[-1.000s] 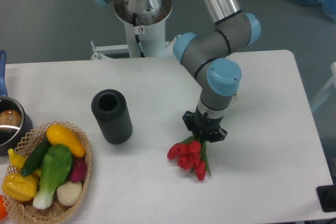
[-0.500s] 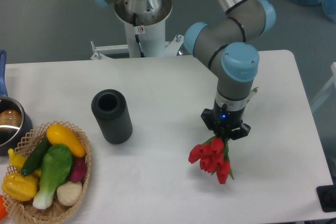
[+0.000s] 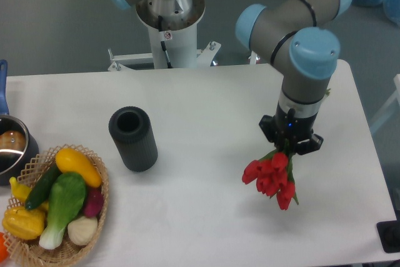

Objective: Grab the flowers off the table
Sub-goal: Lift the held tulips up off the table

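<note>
Gripper (image 3: 290, 149) is clenched on the flowers (image 3: 272, 176), fingers mostly hidden by the wrist housing, stems pinched just above the heads. The red tulip heads hang below and slightly left of the gripper, tilted down toward the near edge of the bench (image 3: 200, 104); looks like they hang clear of the surface, though from this angle it's hard to be sure the lowest head isn't touching. A bit of green leaf pokes out past the wrist on the far right side, so the stems run up behind the arm. Relative to the black cylinder (image 3: 132, 138), the bunch is well to the right and a little nearer the camera. The basket of vegetables (image 3: 56, 207) sits left of and nearer than the cylinder, the pot (image 3: 12, 148) left of it at the frame edge; both well apart from the flowers. Handling guess: light, probably plastic or fabric, stems thin and springy, heads soft and floppy, so the bunch can swing or pivot in the jaws. Best hold is on the bundled stems near the tie, where they're gathered and stiffest, not on the heads, which would crush or slip. Smooth stems may slide under a weak pinch; the grip seems adequate now.
</note>
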You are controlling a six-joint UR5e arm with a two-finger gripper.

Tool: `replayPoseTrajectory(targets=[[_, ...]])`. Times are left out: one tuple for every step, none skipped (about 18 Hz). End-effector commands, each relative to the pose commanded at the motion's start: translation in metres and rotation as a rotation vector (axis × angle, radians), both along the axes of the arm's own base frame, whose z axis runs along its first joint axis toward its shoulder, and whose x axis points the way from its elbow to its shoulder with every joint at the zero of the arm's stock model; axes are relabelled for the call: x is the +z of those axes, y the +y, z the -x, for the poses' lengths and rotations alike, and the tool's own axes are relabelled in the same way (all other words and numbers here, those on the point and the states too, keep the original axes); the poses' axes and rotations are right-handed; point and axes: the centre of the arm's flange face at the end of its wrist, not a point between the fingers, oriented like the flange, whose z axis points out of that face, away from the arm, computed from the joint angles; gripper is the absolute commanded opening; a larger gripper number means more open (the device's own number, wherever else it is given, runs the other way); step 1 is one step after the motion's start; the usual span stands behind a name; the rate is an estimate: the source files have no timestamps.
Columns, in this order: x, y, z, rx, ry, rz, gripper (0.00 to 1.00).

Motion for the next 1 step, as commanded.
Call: replayPoseTrajectory(targets=[[0.0041,-0.0019,-0.0014,-0.003,0.001,0.0,0.0]])
